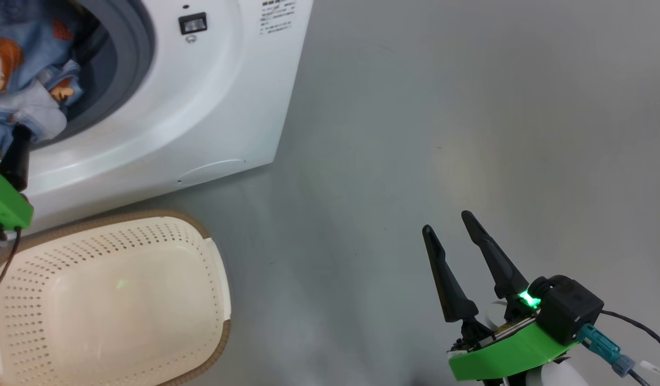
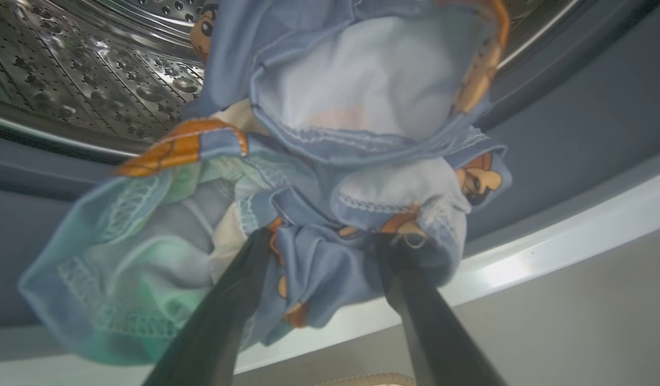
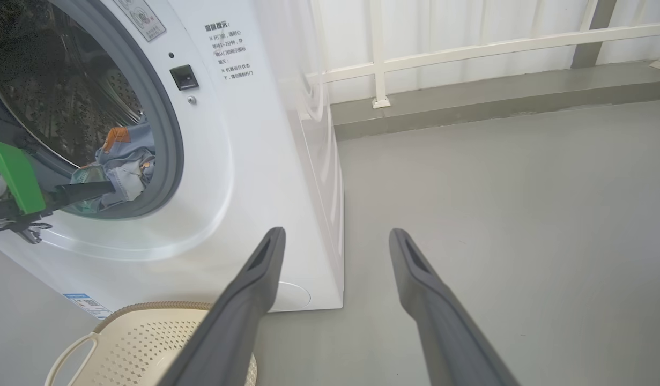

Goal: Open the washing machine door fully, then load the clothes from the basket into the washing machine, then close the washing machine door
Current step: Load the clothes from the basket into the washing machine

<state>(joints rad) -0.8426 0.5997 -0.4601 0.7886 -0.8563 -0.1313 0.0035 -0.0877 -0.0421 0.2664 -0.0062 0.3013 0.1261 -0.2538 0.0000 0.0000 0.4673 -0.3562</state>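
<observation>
The left gripper (image 2: 321, 236) had its fingers wide apart at the mouth of the washing machine (image 1: 201, 107), with the clothes (image 2: 362, 80) bunched over their tips across the grey gasket (image 2: 576, 134). The right gripper (image 1: 446, 221), fingers also apart and holding nothing, was above the floor (image 1: 469, 107), to the right of the basket (image 1: 147, 217).

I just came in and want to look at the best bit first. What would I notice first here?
The blue cartoon clothes catch the eye first, bunched at the mouth of the white washing machine with the left fingers poking into them. In front of the machine, the cream basket sits on the grey floor, looking empty. The right fingers stand apart over bare floor, off to the right.
</observation>
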